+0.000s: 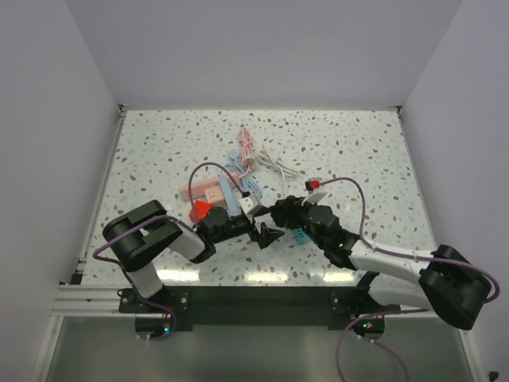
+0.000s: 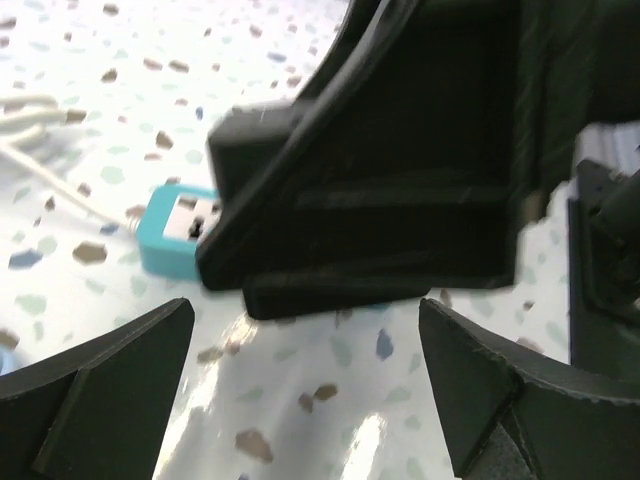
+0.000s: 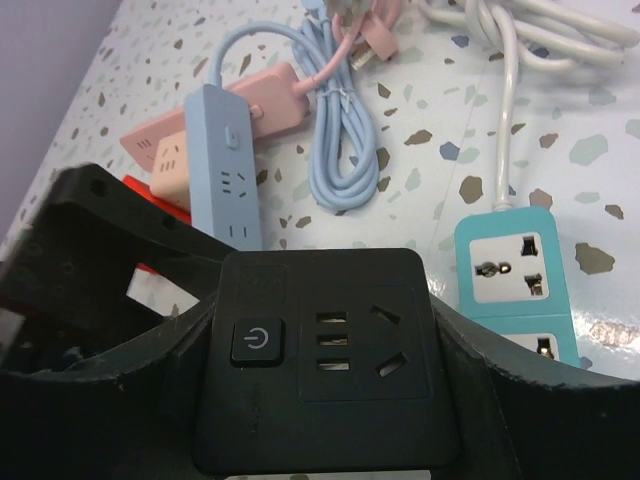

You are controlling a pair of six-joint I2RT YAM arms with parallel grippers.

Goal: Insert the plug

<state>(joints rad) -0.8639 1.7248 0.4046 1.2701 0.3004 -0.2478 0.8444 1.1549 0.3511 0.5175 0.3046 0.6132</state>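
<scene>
My right gripper [image 3: 330, 420] is shut on a black socket block [image 3: 330, 345], one finger on each side of it. The block's face shows a power button, three slots and a pair of angled slots, all empty. In the top view this block [image 1: 280, 213] is held just above the table's near middle. My left gripper [image 1: 267, 235] stands open right beside it with nothing between its fingers [image 2: 100, 395]. The block and the right arm's finger [image 2: 380, 170] fill the left wrist view. A pink plug [image 3: 378, 42] lies on its coiled pink cable, far from both grippers.
A teal socket strip [image 3: 515, 275] lies just right of the black block. A blue strip [image 3: 222, 165] with its coiled blue cable, a pink strip [image 3: 275, 100], a red piece [image 1: 200, 212] and a white cable bundle [image 1: 274, 165] lie behind.
</scene>
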